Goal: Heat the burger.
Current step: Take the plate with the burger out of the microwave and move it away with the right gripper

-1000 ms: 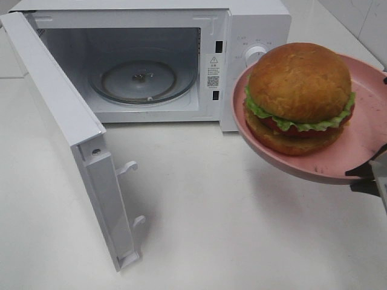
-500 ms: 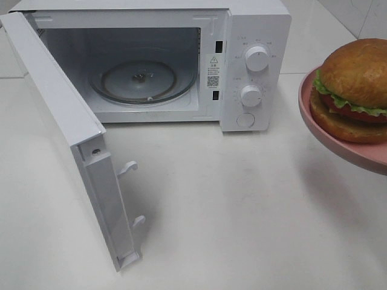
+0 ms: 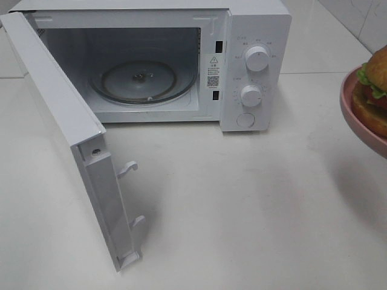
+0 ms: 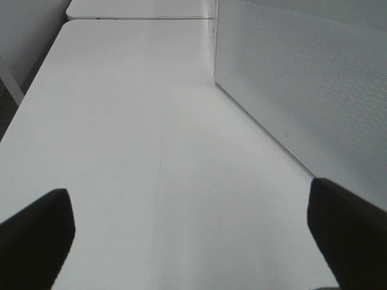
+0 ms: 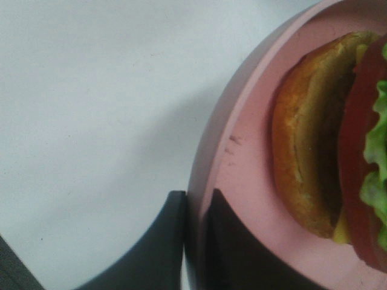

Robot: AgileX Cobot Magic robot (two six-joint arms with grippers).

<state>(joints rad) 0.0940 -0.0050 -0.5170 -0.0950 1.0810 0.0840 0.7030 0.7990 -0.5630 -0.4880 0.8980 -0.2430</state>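
Note:
The burger (image 3: 376, 90) sits on a shallow pink plate (image 3: 358, 124) that hangs in the air at the far right edge of the exterior view, only partly in frame. In the right wrist view the burger (image 5: 314, 157) shows bun, tomato and lettuce, and my right gripper (image 5: 195, 241) is shut on the plate's rim (image 5: 242, 151), one dark finger on each side. My left gripper (image 4: 193, 241) is open above the bare table, its fingertips (image 4: 36, 241) wide apart with nothing between them. Neither gripper shows in the exterior view.
A white microwave (image 3: 254, 36) stands at the back with its door (image 3: 60, 115) swung open toward the front left and a glass turntable (image 3: 142, 78) inside. The door's outer face (image 4: 302, 78) is close beside my left gripper. White table (image 3: 242, 211) lies in front.
The plate with the burger has moved steadily to the right, from in front of the microwave's knobs to the edge of the exterior view. The left gripper has not moved.

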